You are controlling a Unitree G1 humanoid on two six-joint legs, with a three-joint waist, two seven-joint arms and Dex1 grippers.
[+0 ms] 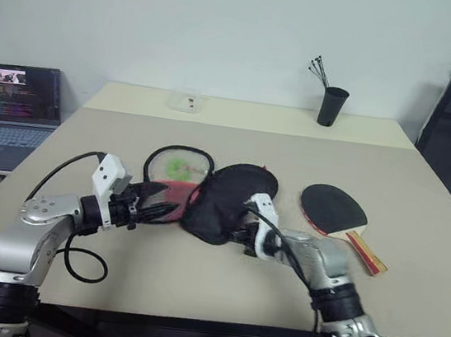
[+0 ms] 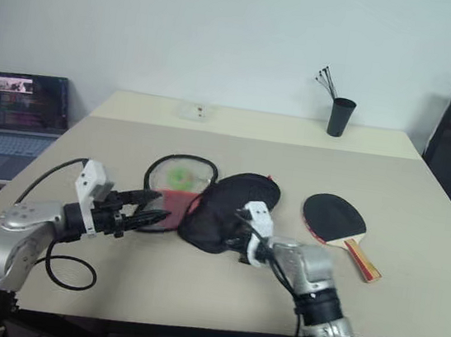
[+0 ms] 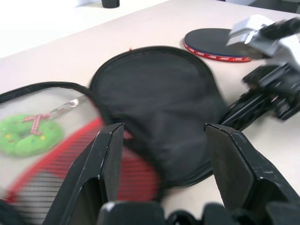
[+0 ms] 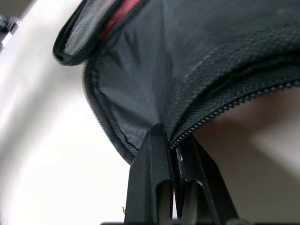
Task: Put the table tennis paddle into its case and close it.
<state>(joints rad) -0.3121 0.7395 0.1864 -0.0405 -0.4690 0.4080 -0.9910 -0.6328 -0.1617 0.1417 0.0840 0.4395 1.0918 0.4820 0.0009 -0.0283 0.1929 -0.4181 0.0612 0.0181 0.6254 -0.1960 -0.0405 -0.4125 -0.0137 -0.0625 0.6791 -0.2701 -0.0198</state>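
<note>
The case lies unzipped near the middle of the tabletop, its black fabric flap pinched at the near zipper edge by the shut fingers of the right gripper. That soft flap is best lifted gently and held wide. The left gripper, fingers apart and holding nothing, hovers at the red-and-mesh half. The table tennis paddle, rigid, with a round black rubber face and wooden handle, rests apart toward the right edge.

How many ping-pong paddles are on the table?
1: the table tennis paddle lies to the right of the open case, apart from it. None shows inside the case.
</note>
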